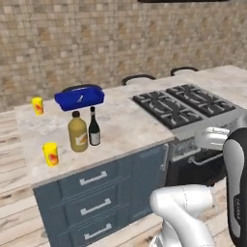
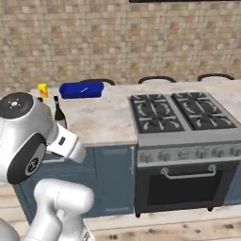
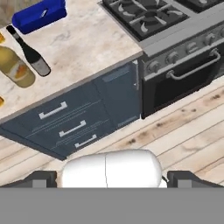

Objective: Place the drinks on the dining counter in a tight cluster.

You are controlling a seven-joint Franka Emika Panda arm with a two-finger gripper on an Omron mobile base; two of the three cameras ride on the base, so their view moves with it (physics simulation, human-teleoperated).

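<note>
Progress check: two drinks sit on the dining counter [image 1: 125, 126], and that pair already reads as a cluster. The amber bottle [image 1: 77, 131] with the black cap and the slim wine bottle [image 1: 94, 127] stand upright just beside each other, amber on the left, near the front-left part of the marbled surface; can't tell whether they actually touch. From the hand view both lie at the far left, the amber bottle [image 3: 15, 67] and the wine bottle [image 3: 29, 51] side by side. The small clear blue-capped bottle: I can't pick it out anywhere on this surface, so my read is that one is still to be fetched or set down next to the pair. Two yellow cups are non-targets: one near the front-left edge [image 1: 50, 154], one at the far left [image 1: 37, 105], both apart from the bottles. A blue tray [image 1: 79, 98] sits behind the bottles; the cooktop [image 1: 185, 105] is to the right. The gripper [image 3: 112, 177] hangs well off the surface, out in front of the dark blue drawers [image 1: 91, 198], looking down at the floor and drawer fronts. Fingers [image 3: 183, 178] stand wide, nothing between them. Judgement: roughly two-thirds done, with the third bottle outstanding and room beside the pair to take it.
</note>
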